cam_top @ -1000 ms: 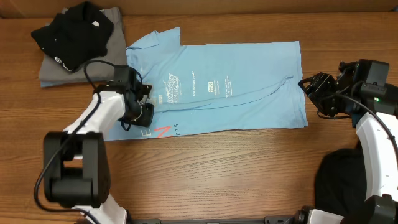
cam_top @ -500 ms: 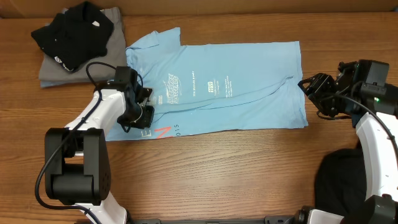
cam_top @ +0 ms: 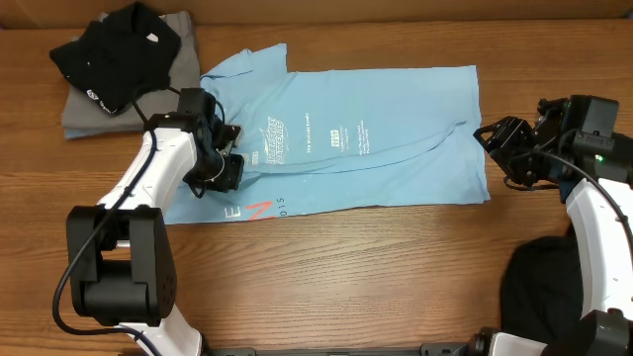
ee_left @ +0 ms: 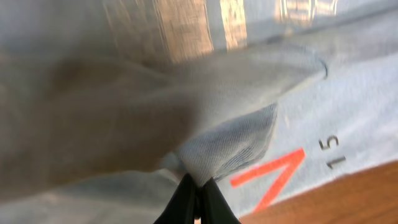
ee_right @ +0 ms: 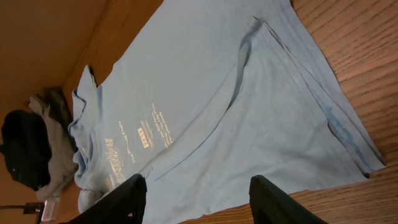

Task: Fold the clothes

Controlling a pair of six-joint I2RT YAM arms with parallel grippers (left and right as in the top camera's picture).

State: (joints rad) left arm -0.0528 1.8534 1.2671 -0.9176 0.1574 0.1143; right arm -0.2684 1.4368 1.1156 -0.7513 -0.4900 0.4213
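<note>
Your left wrist view is nearly all blurred shirt (ee_left: 155, 93), pressed close to the lens; only the tips of the left gripper (ee_left: 195, 190) show, the rest cut off below. Overhead, the left arm (cam_top: 158, 178) hides part of the shirt, the print (cam_top: 307, 133) is too small to read, and the dark bundle (cam_top: 539, 292) runs off the bottom edge.

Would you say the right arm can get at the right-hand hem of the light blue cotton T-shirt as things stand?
Probably yes: the right arm's fingers hover open just beside the hem of the light blue cotton T-shirt, with nothing lying between.
</note>
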